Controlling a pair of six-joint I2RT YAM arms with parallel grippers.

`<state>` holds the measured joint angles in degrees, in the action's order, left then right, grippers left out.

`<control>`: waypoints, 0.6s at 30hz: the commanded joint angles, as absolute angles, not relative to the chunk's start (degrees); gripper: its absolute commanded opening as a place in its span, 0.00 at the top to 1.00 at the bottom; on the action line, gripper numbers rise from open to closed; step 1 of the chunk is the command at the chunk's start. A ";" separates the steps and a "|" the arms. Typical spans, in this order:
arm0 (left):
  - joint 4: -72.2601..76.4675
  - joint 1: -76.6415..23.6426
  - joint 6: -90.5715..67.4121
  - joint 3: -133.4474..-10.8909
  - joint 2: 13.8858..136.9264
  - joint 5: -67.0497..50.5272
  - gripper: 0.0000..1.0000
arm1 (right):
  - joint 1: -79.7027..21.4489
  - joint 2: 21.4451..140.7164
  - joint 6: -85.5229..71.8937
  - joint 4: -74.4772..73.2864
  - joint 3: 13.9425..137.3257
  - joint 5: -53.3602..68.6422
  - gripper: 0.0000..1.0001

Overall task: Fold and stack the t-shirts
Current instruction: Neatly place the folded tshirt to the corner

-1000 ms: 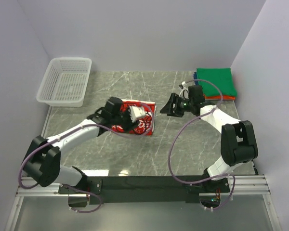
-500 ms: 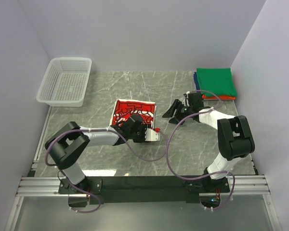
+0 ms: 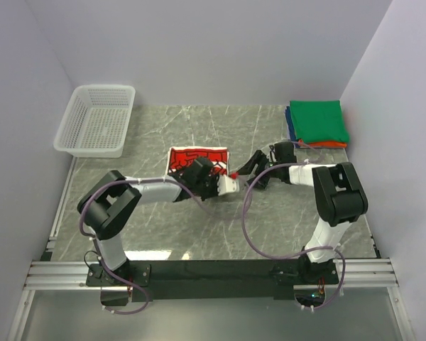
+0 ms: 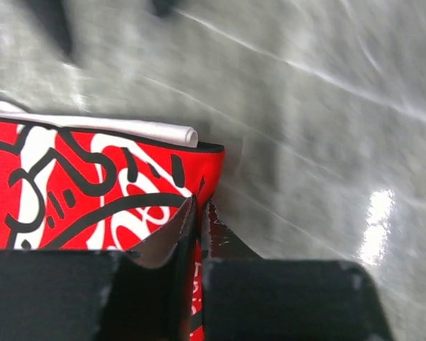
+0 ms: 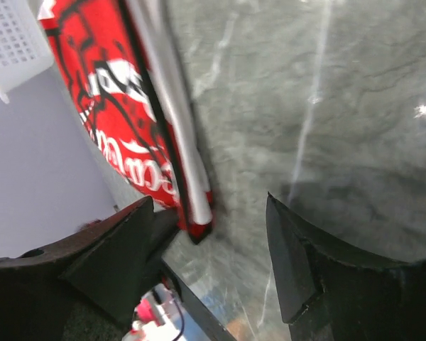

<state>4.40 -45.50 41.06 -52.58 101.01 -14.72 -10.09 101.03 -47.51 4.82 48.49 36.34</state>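
Note:
The white t-shirt [image 3: 194, 158] lies folded at the table's middle with its red-and-white print facing up. It also shows in the left wrist view [image 4: 92, 185] and in the right wrist view [image 5: 113, 92]. My left gripper [image 3: 221, 186] is shut on the shirt's near right edge [image 4: 199, 207]. My right gripper [image 3: 250, 170] is open just right of the shirt, and the shirt's corner lies close to its left finger [image 5: 131, 238]. Folded tees [image 3: 316, 121] are stacked at the back right, green on top with blue and orange edges showing under it.
A white mesh basket [image 3: 96, 121] stands at the back left and shows in a corner of the right wrist view [image 5: 7, 35]. Walls close in the table on the left, back and right.
My left gripper went from above the shirt down to its near right edge and closed on it. My right gripper moved down beside the shirt's right corner.

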 commanded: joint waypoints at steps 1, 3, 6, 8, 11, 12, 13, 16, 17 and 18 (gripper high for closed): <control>1.06 -42.02 30.78 -59.23 102.22 -23.11 0.92 | -9.67 103.18 -53.16 13.17 46.24 39.20 0.27; 0.70 -41.22 27.79 -60.55 102.39 -24.52 0.98 | -9.67 103.62 -56.32 17.46 45.36 39.55 0.27; 0.53 -40.69 27.07 -61.26 102.13 -25.93 0.99 | -9.58 103.54 -59.49 21.51 43.77 38.68 0.27; 0.61 -40.78 27.07 -61.52 101.87 -26.28 0.99 | -9.67 103.88 -61.95 24.15 43.42 38.06 0.26; 0.26 -40.69 27.07 -62.75 102.39 -26.02 0.99 | -10.02 105.38 -63.72 24.70 44.81 37.27 0.26; 0.18 -40.61 26.72 -63.62 102.48 -26.02 0.99 | -10.37 106.34 -64.59 24.44 45.35 37.18 0.26; 0.18 -40.61 26.72 -63.98 102.65 -26.10 0.99 | -10.55 106.70 -65.03 24.61 45.70 37.09 0.26; 0.18 -40.61 26.28 -66.00 103.62 -26.37 0.99 | -12.21 107.58 -68.54 26.71 45.79 35.43 0.26; 0.18 -40.69 26.19 -66.53 104.15 -26.45 0.99 | -12.83 107.84 -70.73 28.98 45.09 34.81 0.26; 0.18 -40.52 25.84 -67.32 104.32 -26.54 0.99 | -13.70 108.10 -71.62 29.61 45.00 33.50 0.26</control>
<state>-1.15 -40.40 27.49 -63.55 103.79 -23.77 -11.53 106.74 -66.48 24.16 44.60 36.97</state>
